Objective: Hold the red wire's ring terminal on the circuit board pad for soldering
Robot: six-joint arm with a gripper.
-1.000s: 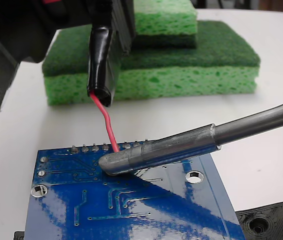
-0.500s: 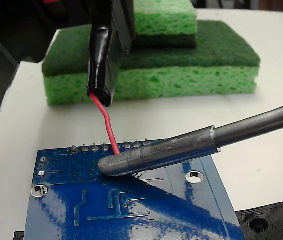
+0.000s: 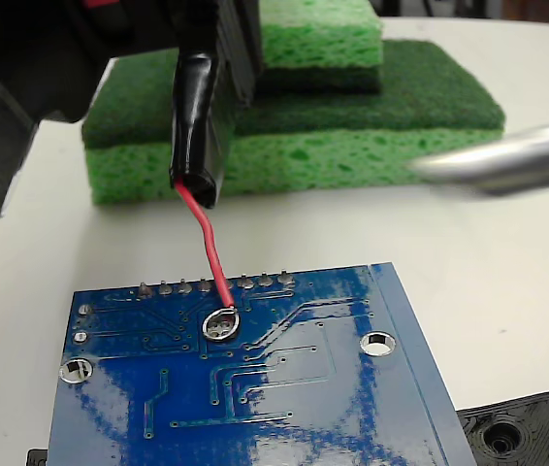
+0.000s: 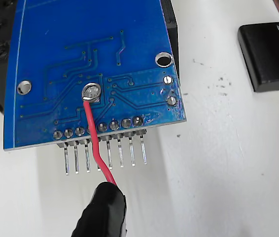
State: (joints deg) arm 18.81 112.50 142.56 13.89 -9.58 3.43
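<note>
The grey metal rod (image 3: 507, 163) has lifted off the circuit board (image 3: 255, 408) and blurs at the fixed view's right edge, uncovering the ring terminal (image 3: 219, 323) lying on the pad near the board's pin edge. The red wire (image 3: 209, 248) climbs into its black sleeve (image 3: 193, 136), where the gripper is mostly cut off, so its fingers' grip cannot be told.

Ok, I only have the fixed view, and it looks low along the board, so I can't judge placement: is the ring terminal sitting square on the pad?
Observer: In the wrist view, from above, the pad shows through the ring terminal; a silver corner shows beside it, at its lower right.
Operator: Where does the red wire run from there?
Observer: The red wire crosses the circuit board edge among the middle pins, whose legs jut out past that edge.
Operator: Anything near the board that I miss?
Observer: A black box with white lettering lies on the table, apart from the board, to its right in the wrist view.
</note>
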